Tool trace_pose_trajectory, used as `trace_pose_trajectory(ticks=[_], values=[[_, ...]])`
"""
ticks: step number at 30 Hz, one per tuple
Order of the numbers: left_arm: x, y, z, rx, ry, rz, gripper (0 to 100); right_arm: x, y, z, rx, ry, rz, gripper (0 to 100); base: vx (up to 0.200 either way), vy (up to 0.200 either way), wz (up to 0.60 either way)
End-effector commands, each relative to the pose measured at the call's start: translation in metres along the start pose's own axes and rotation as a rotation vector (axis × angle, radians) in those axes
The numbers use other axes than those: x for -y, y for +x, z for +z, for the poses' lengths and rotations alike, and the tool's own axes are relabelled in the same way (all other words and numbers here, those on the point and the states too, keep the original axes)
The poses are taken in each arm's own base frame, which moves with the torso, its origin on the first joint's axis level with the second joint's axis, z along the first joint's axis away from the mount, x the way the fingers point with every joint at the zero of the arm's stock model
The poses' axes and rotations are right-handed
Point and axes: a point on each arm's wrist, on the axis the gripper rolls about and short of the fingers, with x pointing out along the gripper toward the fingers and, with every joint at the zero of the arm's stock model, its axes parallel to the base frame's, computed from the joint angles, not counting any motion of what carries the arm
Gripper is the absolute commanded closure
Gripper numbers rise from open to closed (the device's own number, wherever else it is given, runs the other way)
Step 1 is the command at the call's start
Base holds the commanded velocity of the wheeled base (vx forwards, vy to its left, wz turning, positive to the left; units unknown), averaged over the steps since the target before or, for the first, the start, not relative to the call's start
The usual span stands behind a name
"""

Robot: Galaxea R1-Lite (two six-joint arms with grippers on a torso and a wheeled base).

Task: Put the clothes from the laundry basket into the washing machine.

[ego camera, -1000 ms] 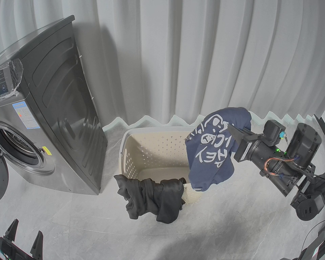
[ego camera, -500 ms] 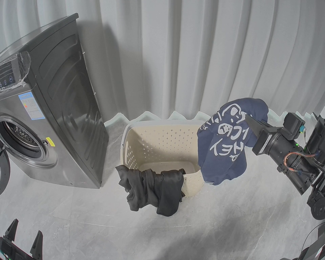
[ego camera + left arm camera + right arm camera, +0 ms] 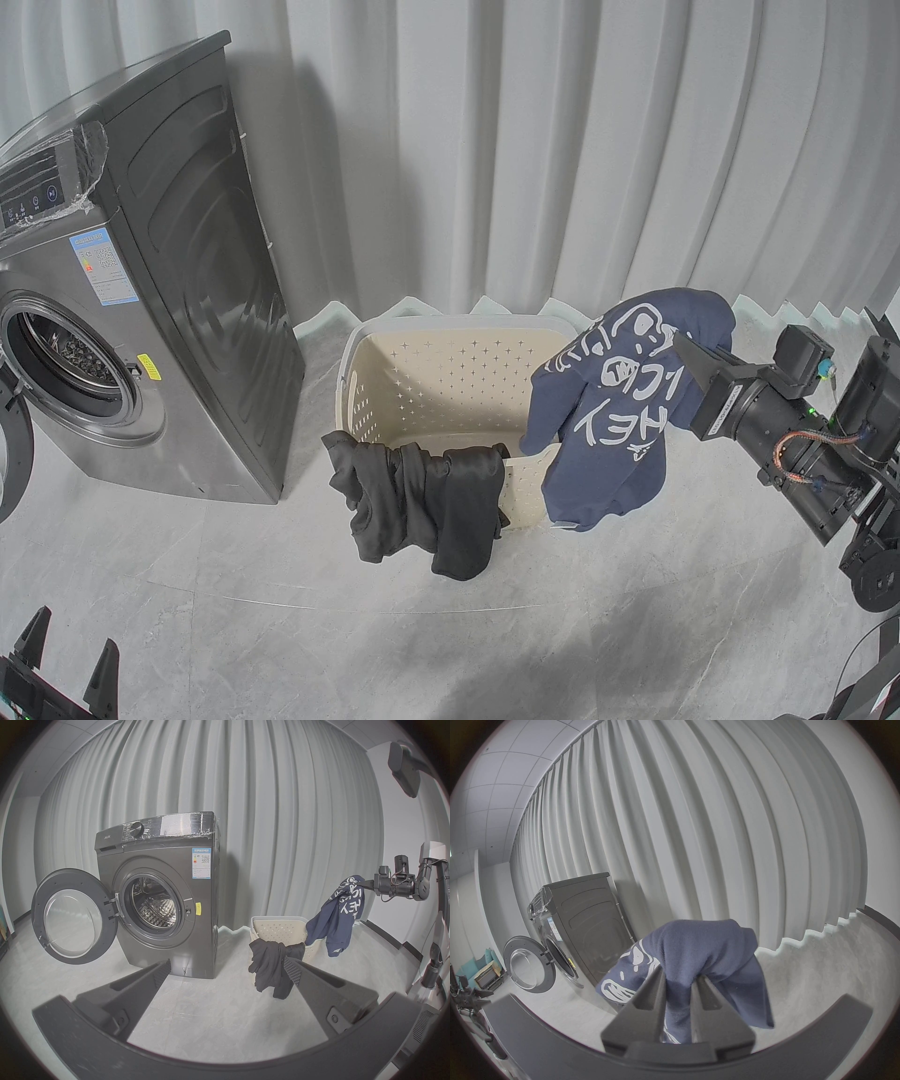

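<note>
While the head camera has swung over the last second, the washing machine has slid toward the middle of my head view and more of its front and drum opening now shows. I read that as the view turning, not the machine moving. The right gripper stays clamped on a bunched fold of the navy shirt. It holds the shirt up beside the basket's right corner, where it has swayed slightly against the laundry basket. From the left wrist view the hem hangs clear of the floor and the machine's door stands wide open.

The black garment is draped over the basket's near rim, half spilling outside, just as it was. My left gripper sits low at my side with its fingers apart, holding nothing.

So the shirt is out of the basket but well apart from the drum. I judge the carry across to the drum is the step in hand, with the black garment left for a second trip.
</note>
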Motion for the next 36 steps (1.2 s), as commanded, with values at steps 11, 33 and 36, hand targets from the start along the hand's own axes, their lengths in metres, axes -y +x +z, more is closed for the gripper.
trace_pose_trajectory(ticks=[11,33,36], values=[[-0.0002,0.0002,-0.0043,-0.003,-0.001,0.0,0,0.0008,0.0025,-0.0031,0.011,0.0,-0.005,100,0.0,0.2,0.0],[-0.0002,0.0002,-0.0043,-0.003,-0.001,0.0,0,-0.0032,0.0025,-0.0013,0.018,0.003,0.018,100,0.0,0.2,0.0],[-0.0002,0.0002,-0.0043,-0.003,-0.001,0.0,0,-0.0035,0.0022,-0.0017,0.016,0.001,0.019,100,0.0,0.2,0.0]])
